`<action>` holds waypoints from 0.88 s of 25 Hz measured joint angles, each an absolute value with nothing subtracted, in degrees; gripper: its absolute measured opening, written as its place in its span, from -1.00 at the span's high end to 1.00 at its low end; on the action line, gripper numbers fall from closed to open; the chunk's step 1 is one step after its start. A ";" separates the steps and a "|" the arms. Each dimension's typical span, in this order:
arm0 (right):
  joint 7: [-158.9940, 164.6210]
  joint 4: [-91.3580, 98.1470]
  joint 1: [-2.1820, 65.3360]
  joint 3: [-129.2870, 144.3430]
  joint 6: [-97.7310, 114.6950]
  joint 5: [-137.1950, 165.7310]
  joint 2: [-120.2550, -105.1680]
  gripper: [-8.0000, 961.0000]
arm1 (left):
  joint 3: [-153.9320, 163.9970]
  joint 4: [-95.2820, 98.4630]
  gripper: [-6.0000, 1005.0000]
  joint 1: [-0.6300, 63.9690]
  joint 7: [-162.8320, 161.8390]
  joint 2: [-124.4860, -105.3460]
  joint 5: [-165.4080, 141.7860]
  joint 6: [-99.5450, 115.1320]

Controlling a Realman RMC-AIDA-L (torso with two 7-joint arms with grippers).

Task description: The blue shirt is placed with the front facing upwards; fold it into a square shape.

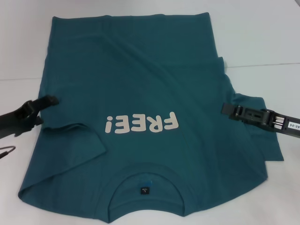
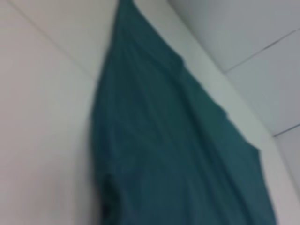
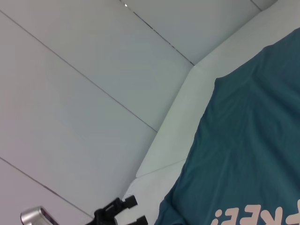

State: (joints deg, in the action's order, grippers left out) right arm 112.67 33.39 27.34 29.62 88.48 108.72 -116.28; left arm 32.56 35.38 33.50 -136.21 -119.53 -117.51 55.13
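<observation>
The blue shirt [image 1: 140,70] lies front up on the white table [image 1: 262,37], its collar and dark neck label [image 1: 144,190] toward me. The off-white "FREE!" lettering [image 1: 140,124] reads upside down. On my left the sleeve [image 1: 70,138] is folded in over the chest, while the sleeve [image 1: 269,140] on my right lies spread out. My left gripper [image 1: 47,110] is at the shirt's left edge, open and holding nothing; it also shows in the right wrist view [image 3: 134,210]. My right gripper [image 1: 227,110] hovers over the shirt's right side. The left wrist view shows teal fabric [image 2: 164,140] and white surfaces around it.
White table surface [image 1: 18,56] surrounds the shirt at the left, right and far sides. A seam line [image 1: 262,63] runs across the table at the far right. A thin metal loop [image 1: 7,151] sits by the left edge.
</observation>
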 joint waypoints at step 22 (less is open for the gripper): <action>112.49 33.31 27.19 29.62 88.43 108.72 -116.37 -0.91 | 33.23 30.65 -0.86 34.60 -135.88 -119.99 -118.74 47.84</action>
State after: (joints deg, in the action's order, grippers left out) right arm 112.49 33.31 27.19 29.62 88.43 108.72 -116.37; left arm 33.23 30.65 34.60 -135.88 -119.99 -118.74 47.84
